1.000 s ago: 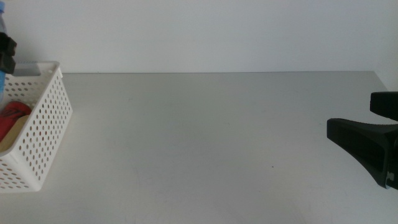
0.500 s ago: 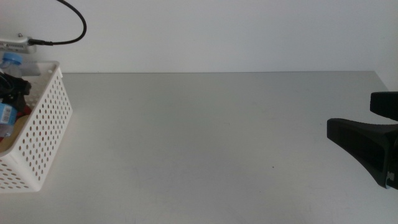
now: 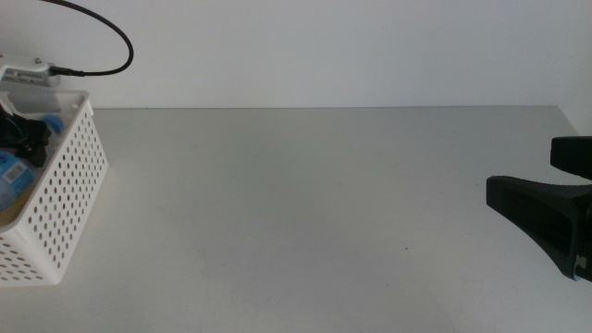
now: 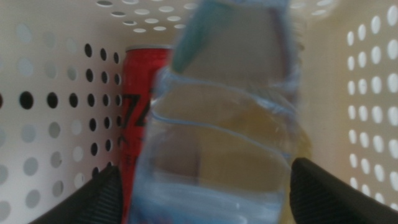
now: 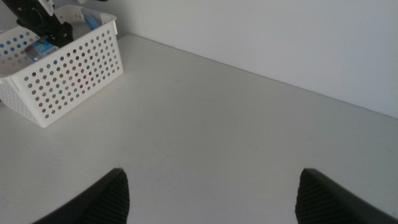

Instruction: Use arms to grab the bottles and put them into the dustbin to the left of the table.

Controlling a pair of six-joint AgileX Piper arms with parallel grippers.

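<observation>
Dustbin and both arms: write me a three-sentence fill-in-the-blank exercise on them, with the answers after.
1. The left gripper holds the clear water bottle inside the ____.
2. The can standing behind that bottle is ____ in colour.
3. The right gripper waits over the table with its fingers ____.

Missing words: dustbin; red; open

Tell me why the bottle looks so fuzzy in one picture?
Left wrist view: the water bottle sits right against the lens between the left end effector tips, so it blurs; the red can behind is sharper. Middle view: the dustbin is crisp, evenly lit. Right wrist view: sharp, soft shadows.
</observation>
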